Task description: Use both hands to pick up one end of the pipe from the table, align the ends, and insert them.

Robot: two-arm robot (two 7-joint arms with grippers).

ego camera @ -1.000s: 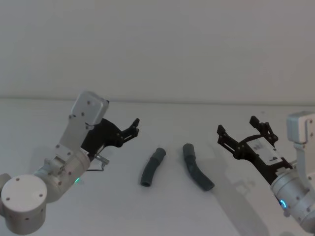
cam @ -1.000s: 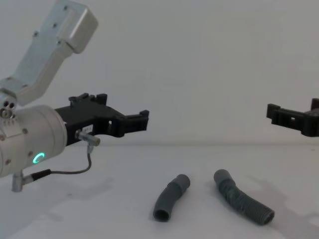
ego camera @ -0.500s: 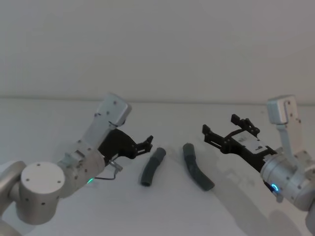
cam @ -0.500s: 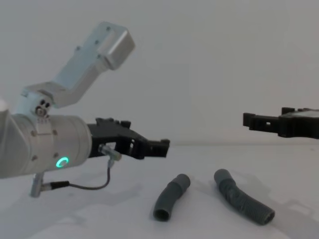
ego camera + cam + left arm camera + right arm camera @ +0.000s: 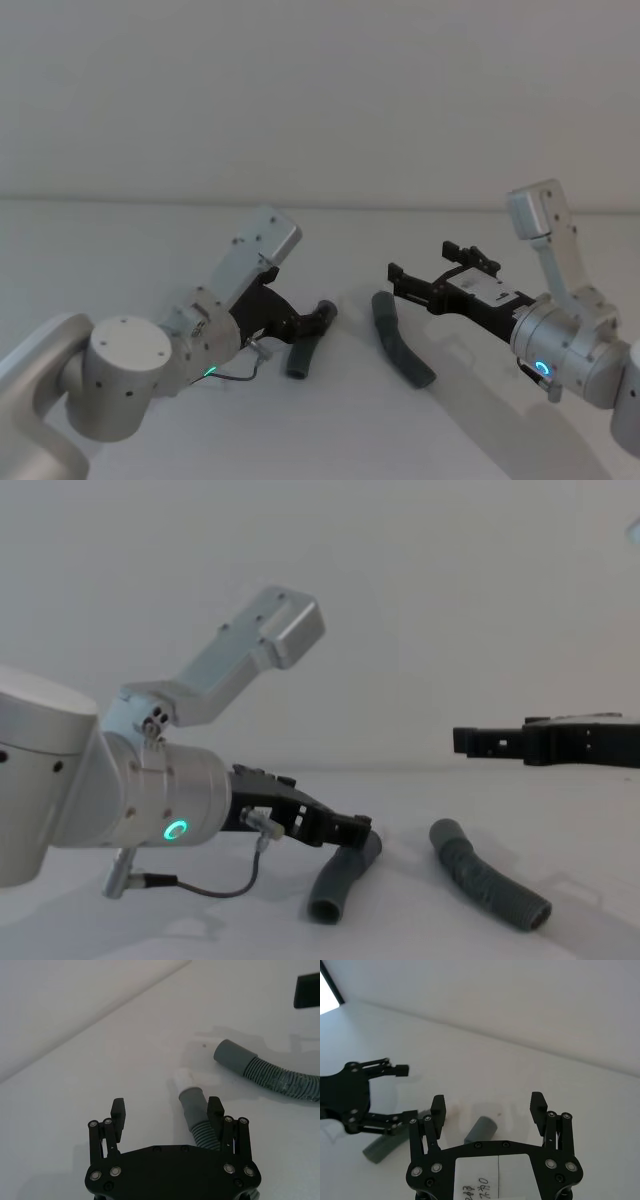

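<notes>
At the middle of the desk lie the two pieces of the pipe, side by side and apart: the shorter piece at 9 o'clock of the longer ribbed piece, their far cuff ends leaning toward each other. The left arm reaches in from 8 o'clock, bent low over the desk with a green ring light on its wrist. The left jaws are spread wide around the far end of the shorter piece; in the left wrist view that piece lies between the fingers, close against one finger, and whether it touches cannot be told. The right arm comes in from 4 o'clock and is held level above the desk. The right jaws are also wide and empty, hovering over the far cuff of the ribbed piece without touching it. Half a second ago the left jaws were still short of the shorter piece at its 9 o'clock side, and the right jaws hung farther toward 3 o'clock; both have since closed in on the middle, while the two pieces have stayed where they lay.
</notes>
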